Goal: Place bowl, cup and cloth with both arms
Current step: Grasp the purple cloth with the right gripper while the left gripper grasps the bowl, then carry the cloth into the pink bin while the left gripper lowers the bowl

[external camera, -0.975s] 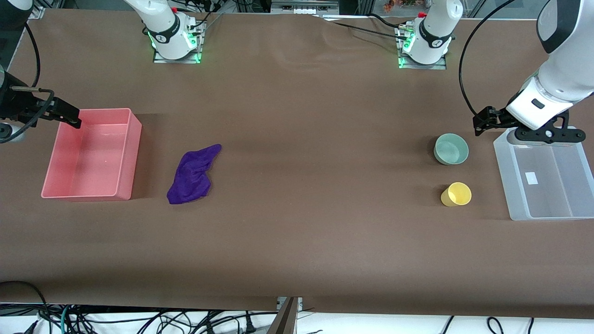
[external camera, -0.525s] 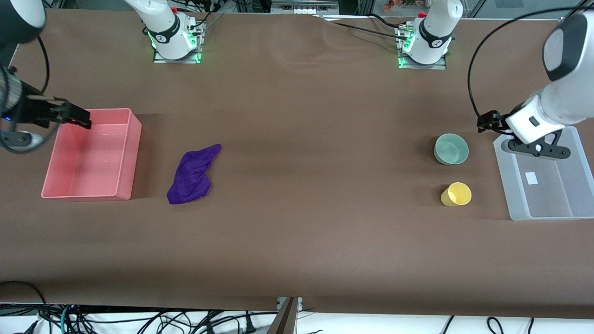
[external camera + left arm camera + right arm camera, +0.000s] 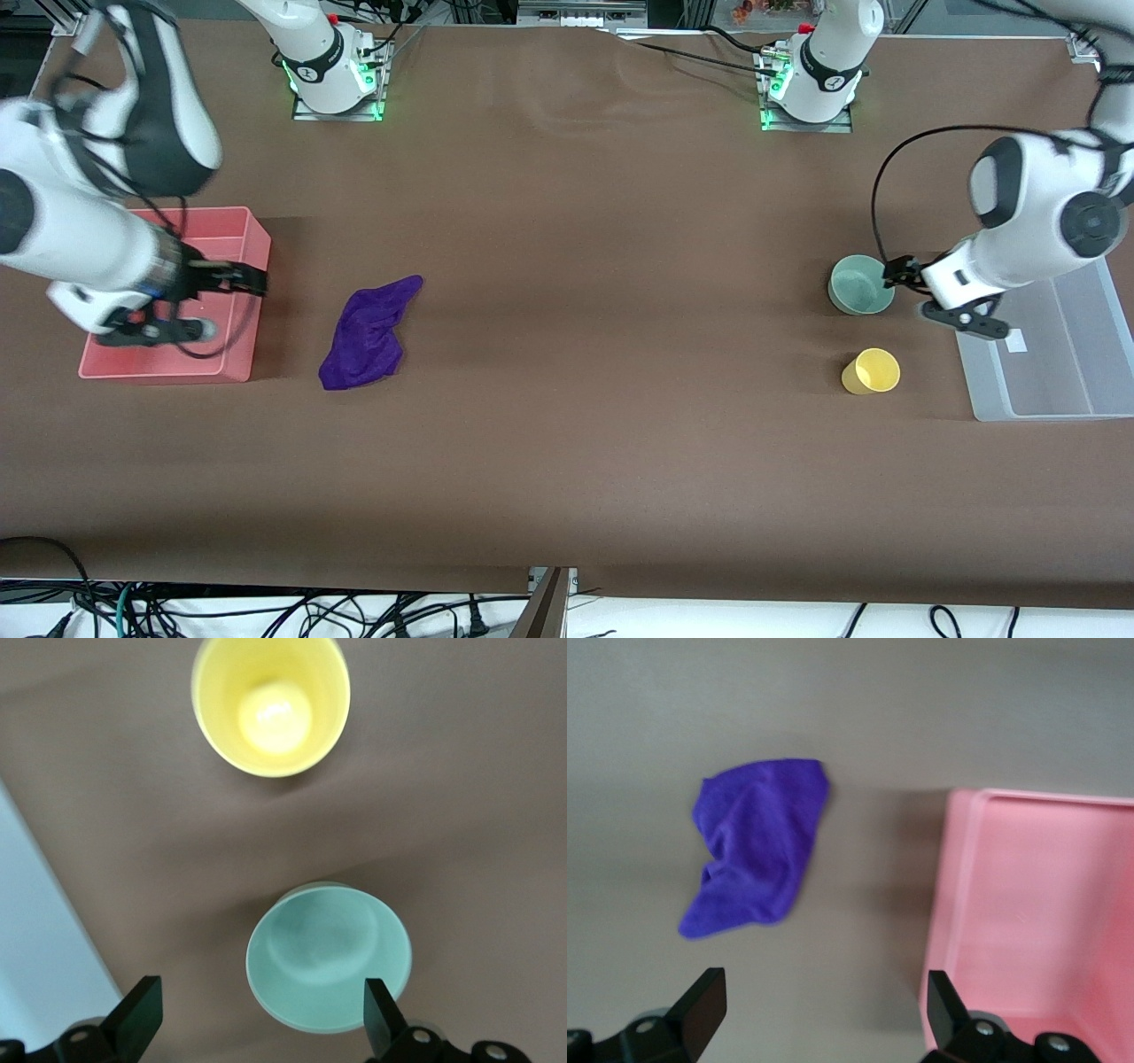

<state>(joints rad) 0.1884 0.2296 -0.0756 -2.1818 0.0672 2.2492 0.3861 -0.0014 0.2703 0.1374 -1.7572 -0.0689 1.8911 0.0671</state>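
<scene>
The mint-green bowl [image 3: 861, 283] stands on the brown table, with the yellow cup [image 3: 872, 370] nearer the front camera. My left gripper [image 3: 893, 272] is open and empty over the bowl's rim on the clear bin's side. In the left wrist view, the bowl [image 3: 328, 957] sits partly between my open left gripper [image 3: 261, 1005], and the cup [image 3: 270, 704] is farther off. The purple cloth [image 3: 368, 332] lies crumpled beside the pink bin. My right gripper [image 3: 251, 281] is open and empty over the pink bin's wall nearest the cloth. The right wrist view shows the cloth [image 3: 757, 846] ahead of the open right gripper [image 3: 824, 997].
A pink bin [image 3: 159, 370] stands at the right arm's end; it also shows in the right wrist view [image 3: 1036, 904]. A clear plastic bin [image 3: 1063, 372] stands at the left arm's end, beside the bowl and cup; its edge shows in the left wrist view [image 3: 35, 939].
My left gripper moved from over the clear bin to the bowl. My right gripper moved from outside the pink bin across it toward the cloth. The objects have not moved.
</scene>
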